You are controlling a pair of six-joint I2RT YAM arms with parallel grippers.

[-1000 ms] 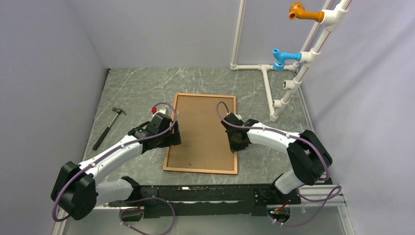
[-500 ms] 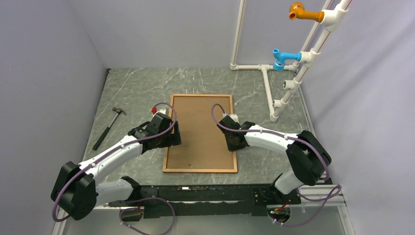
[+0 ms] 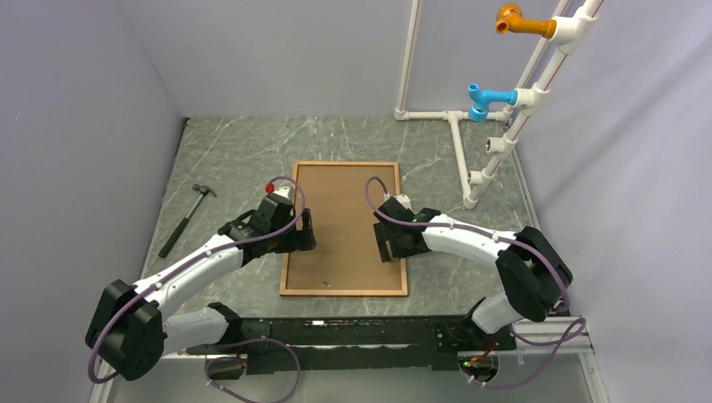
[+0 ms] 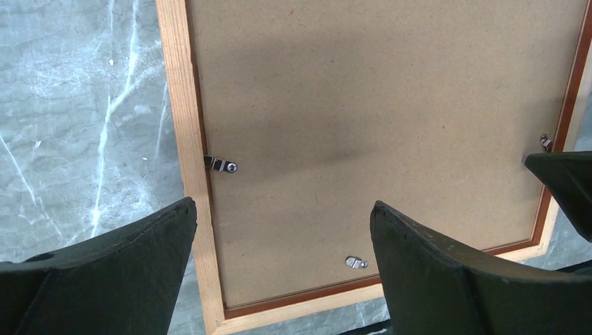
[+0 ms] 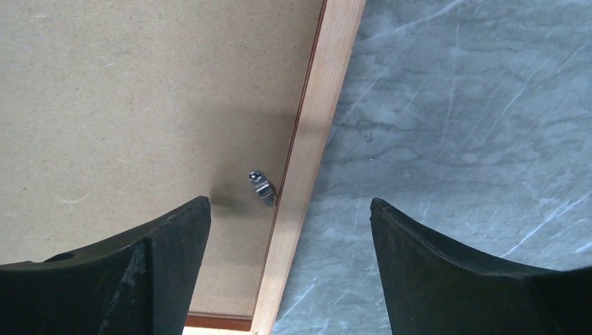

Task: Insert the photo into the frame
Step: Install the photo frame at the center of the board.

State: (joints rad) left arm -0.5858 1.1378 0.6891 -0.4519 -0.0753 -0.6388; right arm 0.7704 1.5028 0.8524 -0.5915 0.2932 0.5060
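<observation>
The frame [image 3: 343, 291] lies back-up mid-counter [image 3: 235, 151], a brown board [image 3: 344, 210] filling it, with small metal clips [image 4: 222, 165] at its inner edge. The left hand [image 4: 283, 206] hangs over the left rail and the right hand [image 5: 290, 202] over the right rail, both spread wide and released, grasping nothing. A hammer [image 3: 186, 218] lies to the left.
</observation>
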